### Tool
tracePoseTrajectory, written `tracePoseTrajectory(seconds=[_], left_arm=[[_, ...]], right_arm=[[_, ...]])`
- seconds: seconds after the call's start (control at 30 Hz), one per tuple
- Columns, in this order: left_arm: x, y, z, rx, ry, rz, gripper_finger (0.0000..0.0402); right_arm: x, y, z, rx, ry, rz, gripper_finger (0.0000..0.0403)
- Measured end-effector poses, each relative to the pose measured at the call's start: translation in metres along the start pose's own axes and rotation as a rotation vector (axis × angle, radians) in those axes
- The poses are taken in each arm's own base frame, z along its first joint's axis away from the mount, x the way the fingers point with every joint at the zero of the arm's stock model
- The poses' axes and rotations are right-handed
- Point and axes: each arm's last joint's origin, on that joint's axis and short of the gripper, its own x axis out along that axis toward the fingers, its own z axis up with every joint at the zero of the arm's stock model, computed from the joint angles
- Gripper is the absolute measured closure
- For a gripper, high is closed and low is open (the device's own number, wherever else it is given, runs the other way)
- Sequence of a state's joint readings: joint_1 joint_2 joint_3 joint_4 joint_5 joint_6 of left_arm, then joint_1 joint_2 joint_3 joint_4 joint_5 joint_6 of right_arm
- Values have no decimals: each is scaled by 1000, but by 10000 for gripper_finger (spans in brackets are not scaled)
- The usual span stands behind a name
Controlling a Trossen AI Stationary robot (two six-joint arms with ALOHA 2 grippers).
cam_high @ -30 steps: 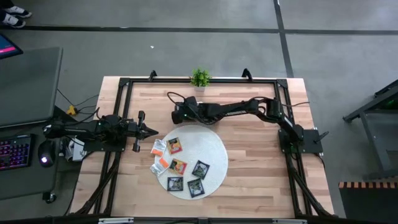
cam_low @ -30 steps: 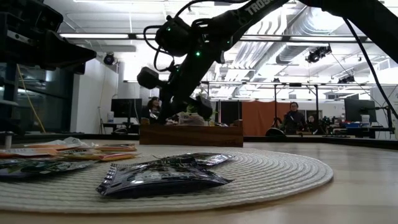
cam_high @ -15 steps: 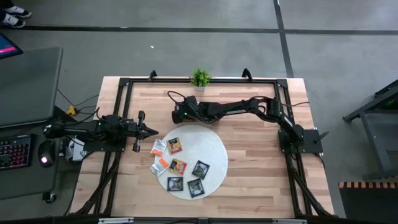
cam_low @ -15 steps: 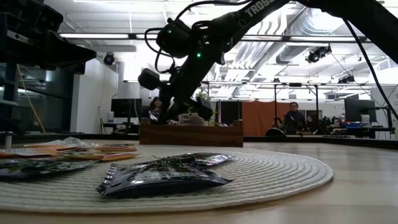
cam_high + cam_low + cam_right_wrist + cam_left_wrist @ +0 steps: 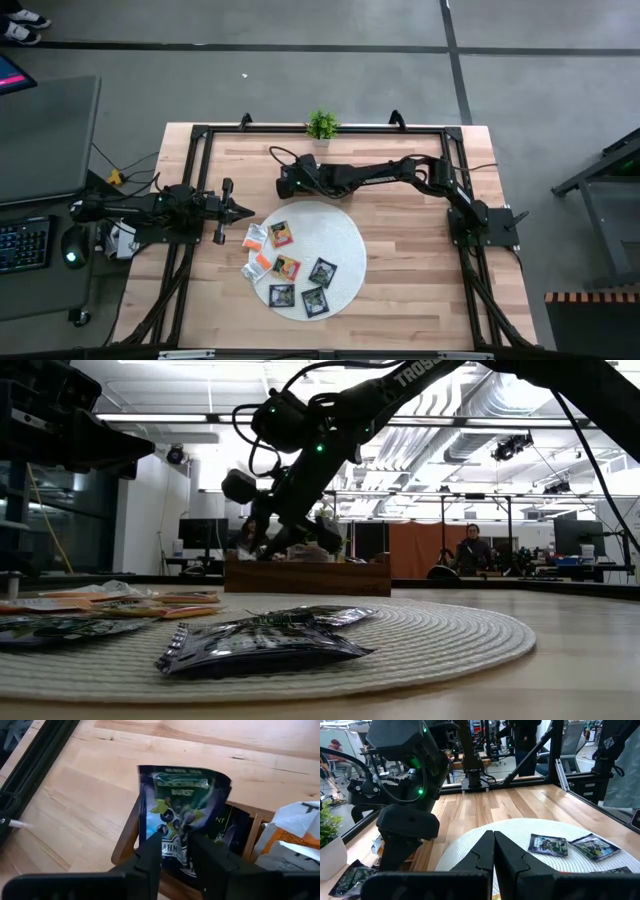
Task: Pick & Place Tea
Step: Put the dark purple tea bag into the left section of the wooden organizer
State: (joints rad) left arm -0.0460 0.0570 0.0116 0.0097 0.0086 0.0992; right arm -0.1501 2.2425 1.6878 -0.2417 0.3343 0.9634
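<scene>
My right gripper [image 5: 175,851] hangs over the brown wooden tray [image 5: 307,577] at the table's far side, slanting down, its fingers parted. A black tea sachet [image 5: 181,815] stands upright between them, its lower end down in a tray compartment beside another black sachet [image 5: 235,832] and white-orange ones [image 5: 292,837]. Several more sachets, black [image 5: 322,272] and orange [image 5: 281,234], lie flat on the round white woven mat [image 5: 345,240]. My left gripper [image 5: 493,854] waits shut and level at the table's left, short of the mat. My right gripper has the black sachet's lower half [image 5: 176,836] between its parted fingers, which come from above, slanting down. A gap shows between the fingers, and I cannot tell whether either one still touches the sachet. The sachet stands upright with its bottom in the tray.
A small potted plant [image 5: 321,125] stands at the far edge behind the tray. A black frame [image 5: 200,140] runs around the tabletop. Bare wood lies to the right of the mat [image 5: 420,250]. People show in the room beyond the table.
</scene>
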Motion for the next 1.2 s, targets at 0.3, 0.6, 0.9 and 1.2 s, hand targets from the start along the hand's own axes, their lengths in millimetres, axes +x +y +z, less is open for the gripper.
tracePoseTrajectory(seconds=[0.3, 0.6, 0.9, 1.2], left_arm=[[0, 0, 0, 0, -1, 0, 401], [0, 0, 0, 0, -1, 0, 401], [0, 0, 0, 0, 0, 0, 401], [0, 0, 0, 0, -1, 0, 401]], right_arm=[[0, 3, 2, 9, -1, 42, 251], [-9, 7, 8, -8, -7, 61, 214], [-22, 8, 10, -45, 15, 37, 213], [-66, 29, -8, -303, 76, 63, 213]])
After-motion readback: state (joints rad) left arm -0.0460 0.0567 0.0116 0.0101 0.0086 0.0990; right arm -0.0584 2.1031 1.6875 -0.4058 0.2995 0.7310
